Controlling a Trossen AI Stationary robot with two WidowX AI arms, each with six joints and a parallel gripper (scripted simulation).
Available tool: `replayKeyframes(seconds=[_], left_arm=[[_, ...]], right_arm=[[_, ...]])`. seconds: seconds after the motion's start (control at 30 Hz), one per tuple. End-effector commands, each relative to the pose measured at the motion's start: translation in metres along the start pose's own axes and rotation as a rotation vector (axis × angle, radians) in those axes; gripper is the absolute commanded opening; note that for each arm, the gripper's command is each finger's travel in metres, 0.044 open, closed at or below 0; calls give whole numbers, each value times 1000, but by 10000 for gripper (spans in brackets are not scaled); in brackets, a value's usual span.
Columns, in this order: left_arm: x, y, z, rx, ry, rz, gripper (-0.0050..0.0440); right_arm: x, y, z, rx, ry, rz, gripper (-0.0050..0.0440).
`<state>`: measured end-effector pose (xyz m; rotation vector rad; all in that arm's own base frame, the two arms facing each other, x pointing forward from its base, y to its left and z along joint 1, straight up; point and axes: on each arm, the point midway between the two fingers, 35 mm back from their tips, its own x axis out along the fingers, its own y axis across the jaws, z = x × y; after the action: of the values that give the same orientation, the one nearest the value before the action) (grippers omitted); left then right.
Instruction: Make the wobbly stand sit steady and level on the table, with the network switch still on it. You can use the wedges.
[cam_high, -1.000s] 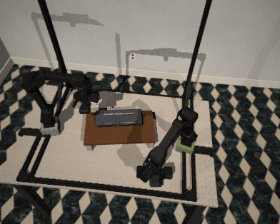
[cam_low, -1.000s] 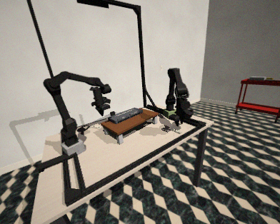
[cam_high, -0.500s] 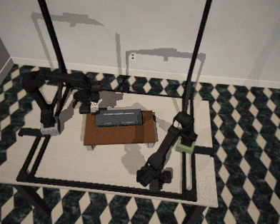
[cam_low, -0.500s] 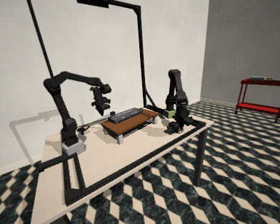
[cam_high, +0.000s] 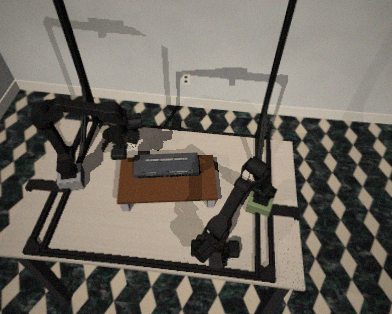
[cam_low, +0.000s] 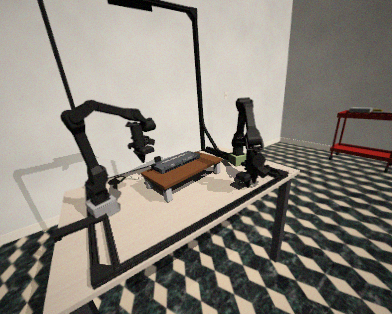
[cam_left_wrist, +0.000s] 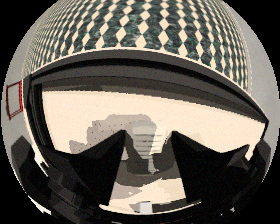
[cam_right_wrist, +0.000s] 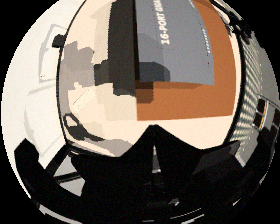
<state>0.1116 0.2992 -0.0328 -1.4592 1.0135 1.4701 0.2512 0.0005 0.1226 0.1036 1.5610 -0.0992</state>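
With its fingers half-wide and empty, the left gripper (cam_high: 216, 260) (cam_low: 243, 182) (cam_left_wrist: 148, 134) may, descending off-centre, push the pale ridged wedge (cam_left_wrist: 149, 139) beside the brown rectangular stand (cam_high: 160, 191) (cam_low: 182, 174) (cam_left_wrist: 146, 207) (cam_right_wrist: 185, 102).

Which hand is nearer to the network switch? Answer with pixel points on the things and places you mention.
Right. The right hand (cam_high: 119, 151) (cam_low: 144, 155) (cam_right_wrist: 152, 128) hangs above and beside the network switch's (cam_high: 166, 166) (cam_low: 177, 161) (cam_right_wrist: 175, 47) short end; the left hand (cam_high: 216, 259) (cam_low: 244, 181) (cam_left_wrist: 148, 134) is beyond the stand's (cam_high: 167, 191) (cam_low: 185, 176) (cam_right_wrist: 190, 102) long edge.

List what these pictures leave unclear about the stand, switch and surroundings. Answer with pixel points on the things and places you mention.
- Stand (cam_high: 155, 191) (cam_low: 182, 176) (cam_right_wrist: 185, 102): its own top hides the rear feet in the top view.
- Switch (cam_high: 166, 166) (cam_low: 177, 161) (cam_right_wrist: 175, 57): lettering cut off by the right wrist view's upper edge.
- Pale ribbed piece (cam_left_wrist: 148, 137): too coarse in the left wrist view to call a wedge.
- Items on the red cart (cam_low: 362, 150) (cam_left_wrist: 21, 95): too small, exterior view.
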Motion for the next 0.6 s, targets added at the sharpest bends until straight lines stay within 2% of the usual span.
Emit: replayKeyframes(seconds=[0.0,0.1,0.13,0.57], left_arm=[[3,1,-1,-5,8,1,237],[3,1,-1,-5,8,1,237],[0,0,0,0,0,0,0],[0,0,0,0,0,0,0]], right_arm=[[0,0,0,0,0,0,0],[0,0,0,0,0,0,0],[0,0,0,0,0,0,0],[0,0,0,0,0,0,0]])
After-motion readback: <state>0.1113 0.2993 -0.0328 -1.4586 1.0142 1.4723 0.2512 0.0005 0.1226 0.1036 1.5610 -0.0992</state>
